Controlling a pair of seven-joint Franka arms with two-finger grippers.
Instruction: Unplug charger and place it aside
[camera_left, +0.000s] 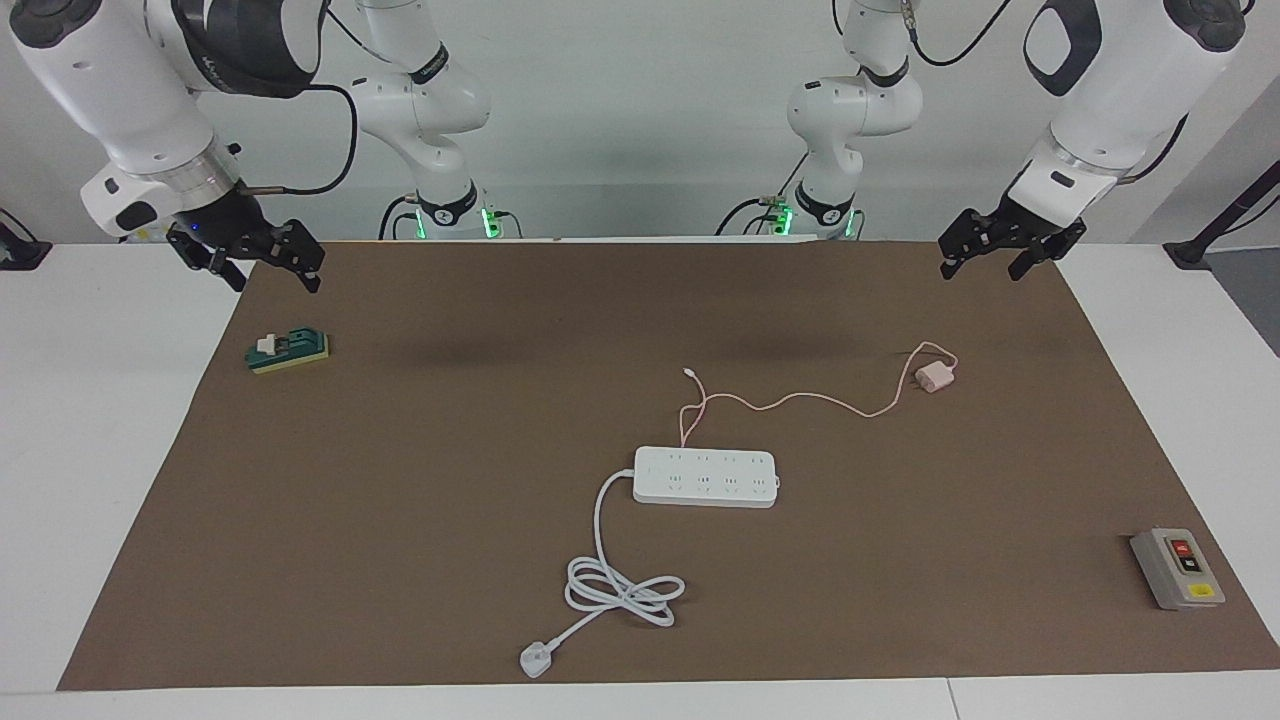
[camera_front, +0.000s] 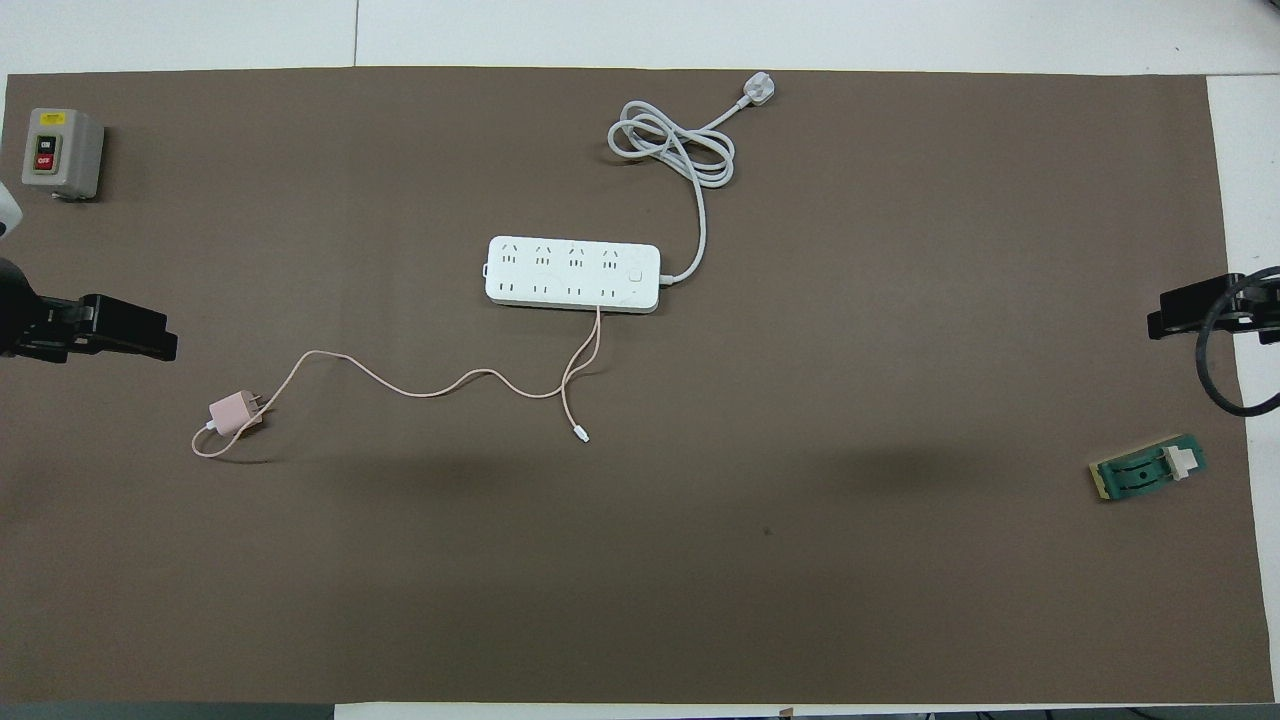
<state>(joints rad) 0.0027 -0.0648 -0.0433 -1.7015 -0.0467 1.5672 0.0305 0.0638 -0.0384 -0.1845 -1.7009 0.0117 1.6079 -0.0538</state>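
Since I work largest to smallest: mat (camera_left: 400, 500): brown, fills the frame.
Power strip (camera_left: 705, 476): centre of facing view, sockets bare.
My left gripper (camera_left: 1005, 250): upper right of facing view, up, fingers apart, waiting.
My right gripper (camera_left: 262, 255): upper left, up, fingers apart, waiting.
Charger (camera_left: 936, 378): right of centre, already out, lying on mat; I judge it light, rigid; pinch its flat sides, not its limp cable.

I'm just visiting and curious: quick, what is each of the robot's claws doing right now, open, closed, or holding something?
Left gripper: open, holding nothing, up over the mat's edge.
Right gripper: open, holding nothing, up over the mat's edge.
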